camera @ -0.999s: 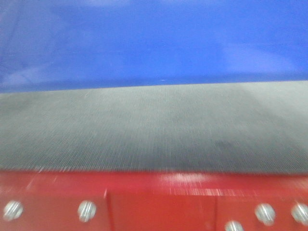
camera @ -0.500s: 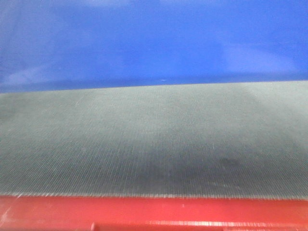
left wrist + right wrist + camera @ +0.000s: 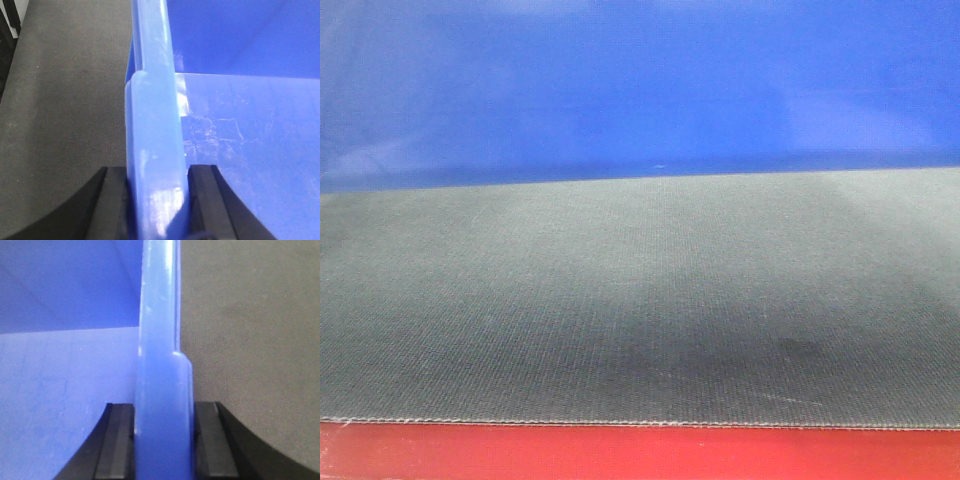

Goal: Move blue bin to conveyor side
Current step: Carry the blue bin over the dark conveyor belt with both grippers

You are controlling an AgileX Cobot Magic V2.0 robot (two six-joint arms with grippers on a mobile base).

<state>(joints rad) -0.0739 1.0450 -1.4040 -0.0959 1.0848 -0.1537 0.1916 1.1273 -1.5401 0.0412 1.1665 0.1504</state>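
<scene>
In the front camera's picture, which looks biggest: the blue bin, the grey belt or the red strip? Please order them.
1. The grey belt, the tallest band.
2. The blue bin, somewhat less, but the frame cuts it off.
3. The red strip, a thin sliver at the bottom.

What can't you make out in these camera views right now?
- Front view: the blue bin runs past the top and side edges; neither gripper shows.
- Front view: the red edge strip is a sliver, cut by the bottom edge.
- Wrist views: the left gripper and right gripper clamp the rim; whether the bin rests on the belt is hidden by its wall.
</scene>
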